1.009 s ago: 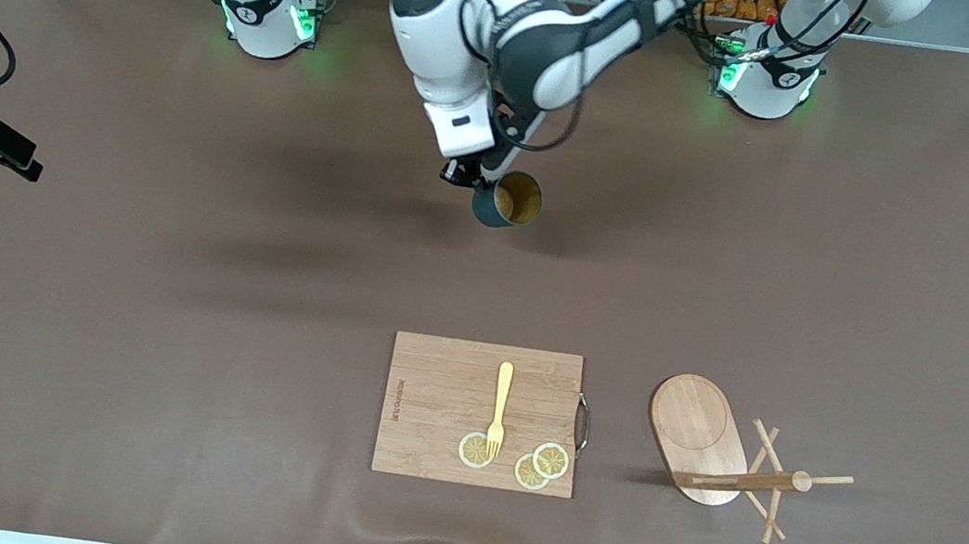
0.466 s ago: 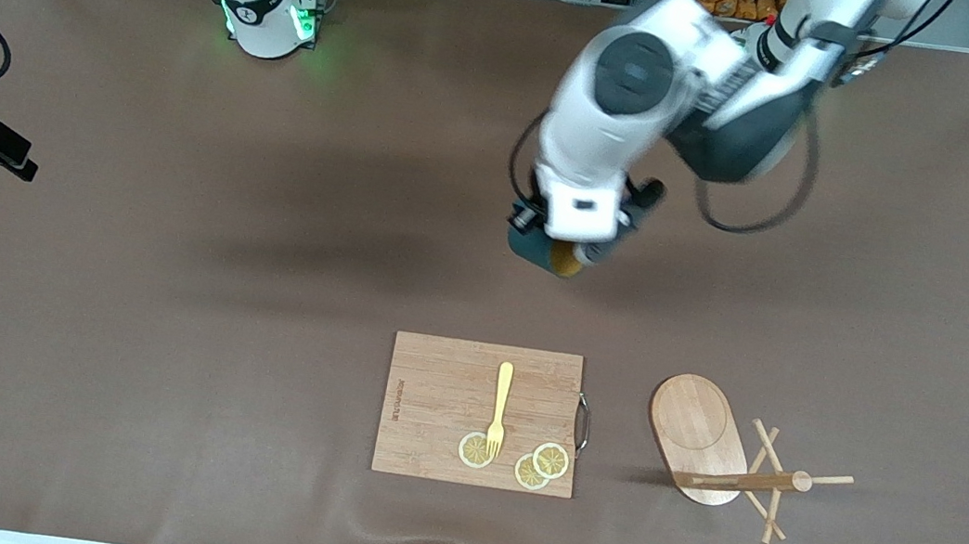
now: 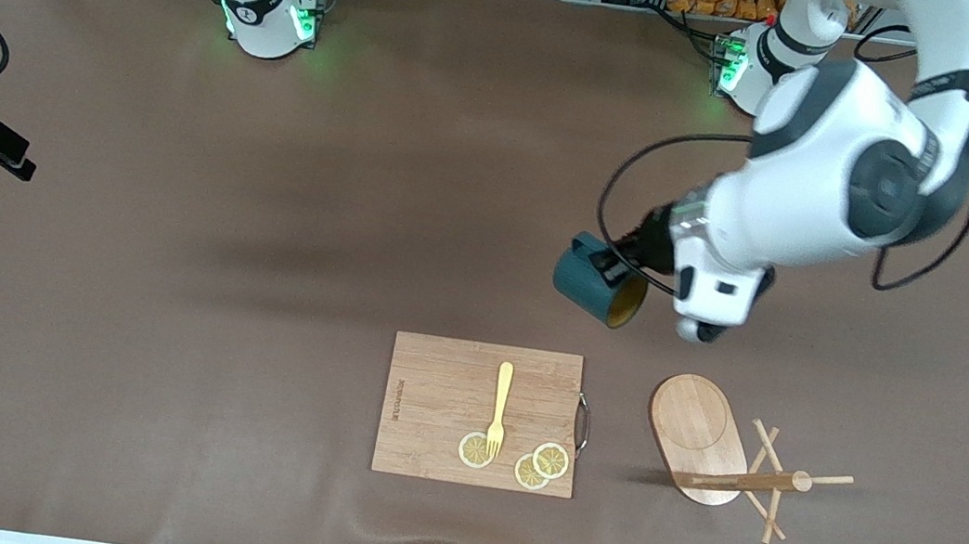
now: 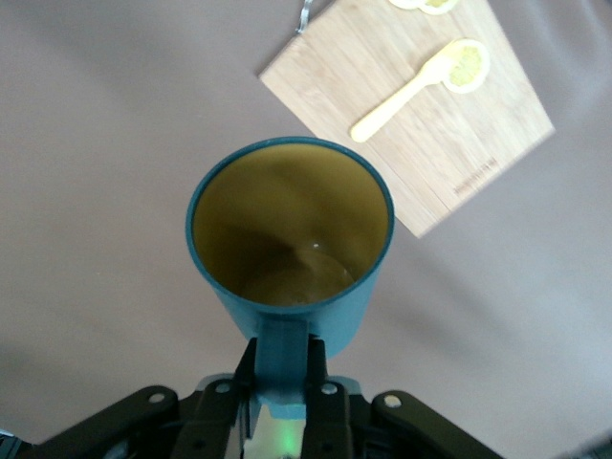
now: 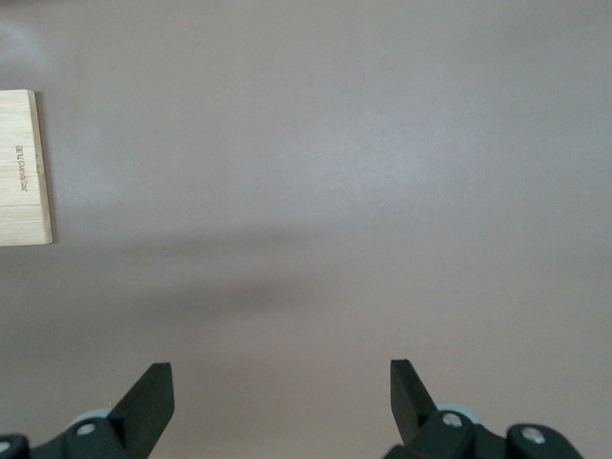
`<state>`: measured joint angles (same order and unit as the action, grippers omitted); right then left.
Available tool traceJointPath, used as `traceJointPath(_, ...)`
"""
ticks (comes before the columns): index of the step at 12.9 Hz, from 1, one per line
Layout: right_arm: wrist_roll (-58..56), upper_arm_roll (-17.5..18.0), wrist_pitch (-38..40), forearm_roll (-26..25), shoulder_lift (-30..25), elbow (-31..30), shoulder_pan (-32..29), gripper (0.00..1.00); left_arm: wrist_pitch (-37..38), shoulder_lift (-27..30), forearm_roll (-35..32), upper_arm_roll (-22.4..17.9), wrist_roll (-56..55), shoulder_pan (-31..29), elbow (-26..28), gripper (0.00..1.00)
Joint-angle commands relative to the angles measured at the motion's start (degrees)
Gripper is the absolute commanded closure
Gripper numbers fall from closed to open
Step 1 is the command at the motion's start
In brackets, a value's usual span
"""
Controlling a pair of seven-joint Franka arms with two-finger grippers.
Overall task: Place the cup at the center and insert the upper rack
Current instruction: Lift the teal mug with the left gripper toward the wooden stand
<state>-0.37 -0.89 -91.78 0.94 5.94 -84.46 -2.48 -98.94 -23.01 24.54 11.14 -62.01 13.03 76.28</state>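
The dark teal cup [image 3: 594,282] hangs tilted in the air, its tan inside [image 4: 287,239] showing in the left wrist view. My left gripper [image 3: 627,255] is shut on the cup's loop handle [image 4: 283,344], over bare table a little farther from the front camera than the cutting board. The upper rack [image 3: 747,481], a post with thin crossing pegs, stands upright on the oval bamboo base [image 3: 694,421] toward the left arm's end of the table. My right gripper [image 5: 282,378] waits open at the right arm's end of the table [image 3: 17,162], with nothing in it.
A rectangular wooden cutting board [image 3: 440,397] with a metal handle lies near the front edge. On it are a yellow fork [image 3: 501,405] and lemon slices [image 3: 534,466]. The board's corner [image 5: 24,172] shows in the right wrist view. A brown mat [image 3: 210,292] covers the table.
The left arm swung the cup from the table's middle toward the left arm's end and the cutting board, tipping it over sideways. The right arm stayed put.
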Motion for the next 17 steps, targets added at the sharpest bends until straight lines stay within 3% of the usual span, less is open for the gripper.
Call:
traceJointPath(1,-0.15,-0.17,0.46,0.55,-0.14,0.62,0.19,0.0,2.16,-0.18,8.39,0.46,11.61,-6.76,1.5,1.0)
traceJointPath(5,-0.24,-0.17,0.37,0.2,-0.14,0.62,0.28,0.0,6.12,-3.26,18.5,-1.03,20.78,-13.98,1.5,1.0)
traceJointPath(10,-0.24,-0.17,0.37,-0.06,-0.14,0.62,0.28,0.0,11.48,-7.48,31.33,-9.46,30.08,-15.49,1.06,1.0)
traceJointPath(17,-0.24,-0.17,0.28,-0.15,-0.05,0.62,0.28,0.0,15.35,-9.16,31.36,-15.18,44.33,-15.49,1.06,1.0)
